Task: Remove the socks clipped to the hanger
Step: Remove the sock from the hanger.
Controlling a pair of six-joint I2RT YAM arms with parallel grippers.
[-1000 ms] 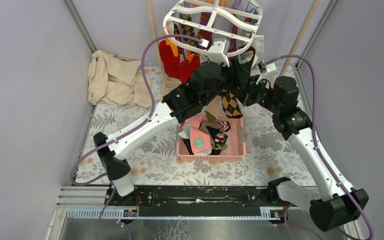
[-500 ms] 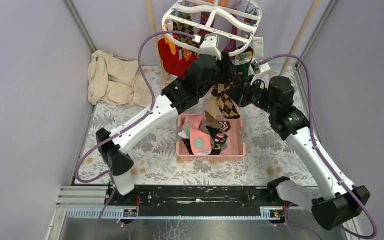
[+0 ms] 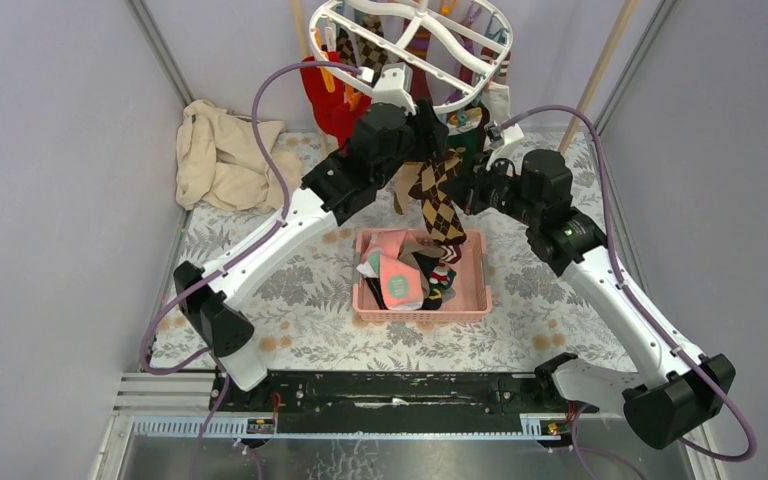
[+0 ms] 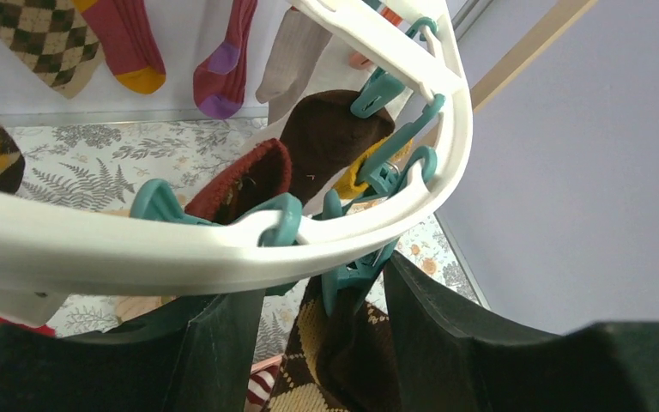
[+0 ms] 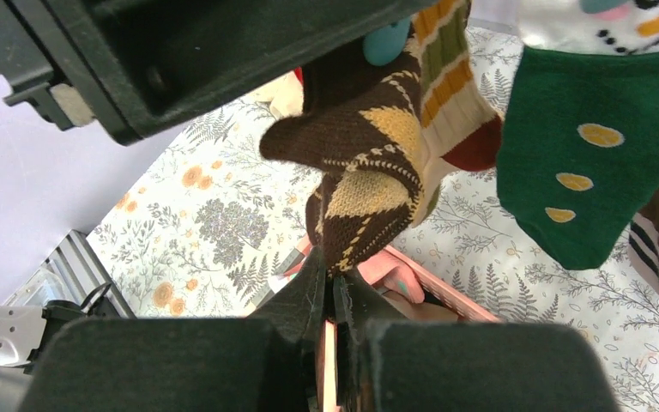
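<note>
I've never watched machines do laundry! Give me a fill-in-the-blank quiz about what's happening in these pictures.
The right tool pinches the brown argyle sock; the left tool stands ____ around a clip on the hanger.
That clip is ____ in colour.
Loose socks lie in the ____ basket.
The green sock has ____ dots.
Missing words: open; teal; pink; yellow.

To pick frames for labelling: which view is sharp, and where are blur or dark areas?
Top view: even light, sharp, soft shadows. Left wrist view: hanger clear, its fingers dark. Right wrist view: brown sock sharp, fingers black, detail lost.
</note>
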